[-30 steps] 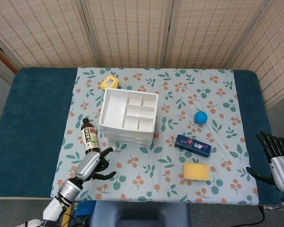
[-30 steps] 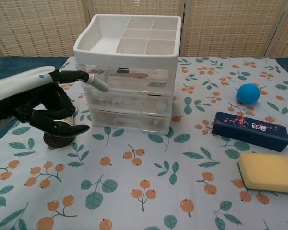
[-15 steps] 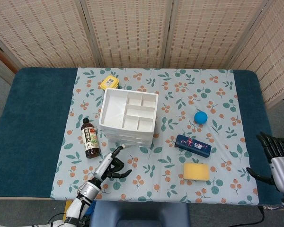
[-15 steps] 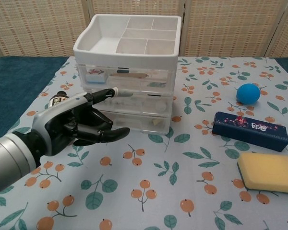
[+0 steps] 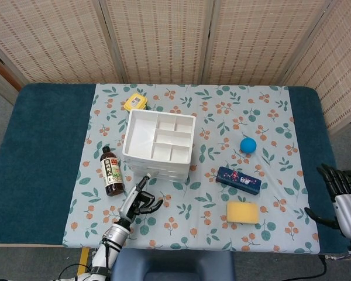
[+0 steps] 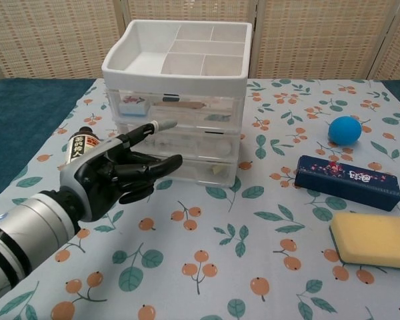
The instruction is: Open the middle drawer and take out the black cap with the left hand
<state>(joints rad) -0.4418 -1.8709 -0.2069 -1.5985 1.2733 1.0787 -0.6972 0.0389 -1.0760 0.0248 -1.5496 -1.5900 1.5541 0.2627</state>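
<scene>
My left hand (image 6: 117, 175) is empty, fingers apart, one fingertip at the closed top drawer of the white plastic drawer unit (image 6: 175, 70); right hand (image 5: 339, 193) open.

Left hand (image 6: 113, 177) empty, fingers (image 6: 157, 126) spread forward; right hand (image 5: 342, 196) idle, open.

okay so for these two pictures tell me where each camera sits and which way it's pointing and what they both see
Head view: sits high above the near table edge, looking steeply down on the whole table; the left hand shows at the bottom, the right hand at the right edge.
Chest view: sits low at the near edge, facing forward at the front of the drawer unit; only the left hand and forearm show.
Shared: left hand, drawer unit, sauce bottle, blue ball, blue box, yellow sponge.
</scene>
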